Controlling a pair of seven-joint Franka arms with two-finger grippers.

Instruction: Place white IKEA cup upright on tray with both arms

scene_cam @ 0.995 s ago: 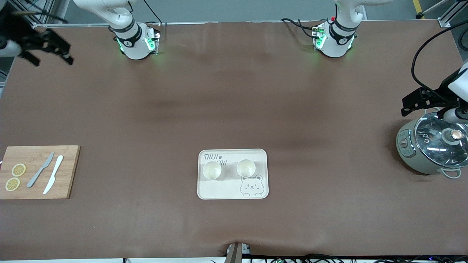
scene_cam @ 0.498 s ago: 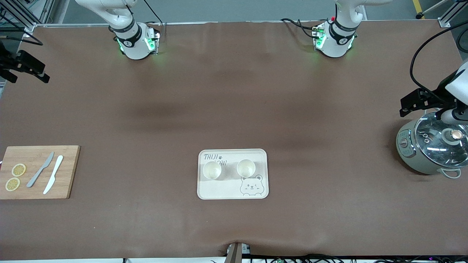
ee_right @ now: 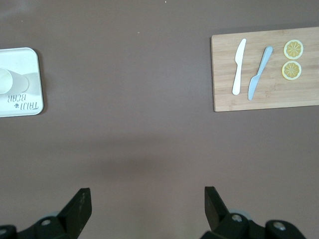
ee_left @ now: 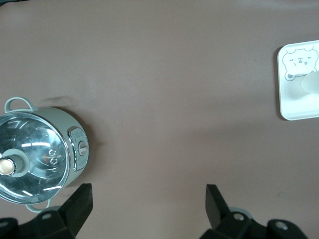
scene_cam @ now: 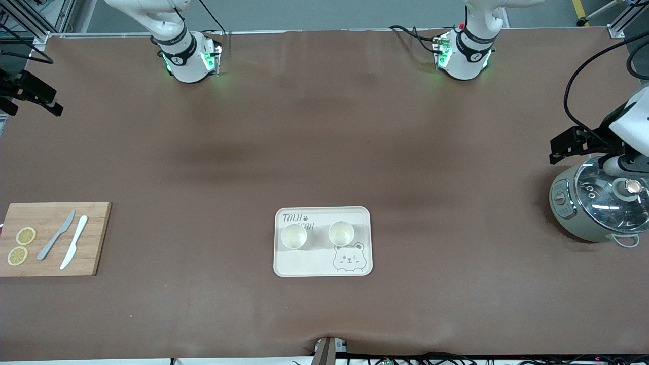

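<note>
Tray and tray clipped by both wrist views' edges — 1 cup partly shown in each. Pot cut off at front view's edge. Right gripper half out of frame.

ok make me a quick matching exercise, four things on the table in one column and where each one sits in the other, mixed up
Things:
1. two cups
2. lemon slices
3. pot
4. left gripper

Places:
A. on the wooden cutting board, beside the knives
B. at the left arm's end of the table, glass lid on
C. upright on the tray
D. in the air by the pot, fingers open

Pairs: 1-C, 2-A, 3-B, 4-D
</note>
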